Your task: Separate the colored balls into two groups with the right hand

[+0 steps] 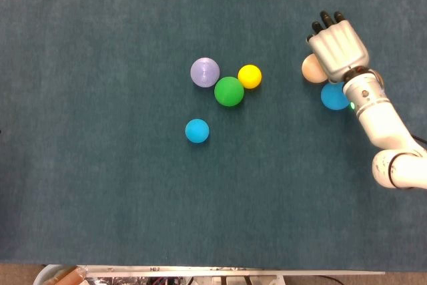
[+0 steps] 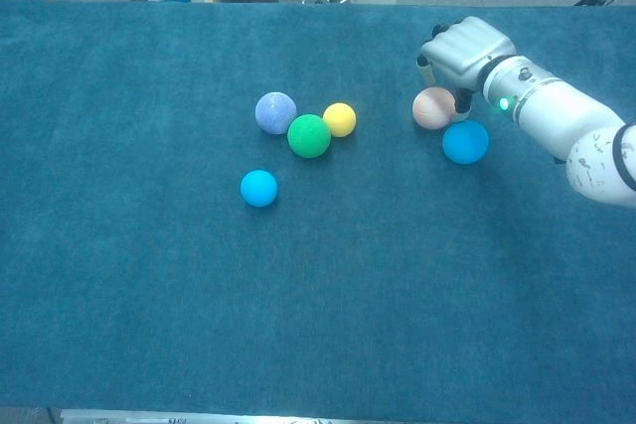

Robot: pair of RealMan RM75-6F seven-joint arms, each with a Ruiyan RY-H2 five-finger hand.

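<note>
Roughly underway: right hand (image 1: 338, 46), fingers apart and gripping peach ball (image 1: 311, 69), with one blue ball (image 1: 333, 96) just beside. Purple ball (image 1: 205, 72), green ball (image 1: 229, 91) and yellow ball (image 1: 249, 76) sit clustered on table, second blue ball (image 1: 197, 130) a little apart; grouping possibly done.

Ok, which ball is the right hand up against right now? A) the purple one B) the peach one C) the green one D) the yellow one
B: the right hand sits against the peach ball, off to the side with a blue ball, while the yellow ball, green ball and purple ball lie clustered apart from it.
</note>
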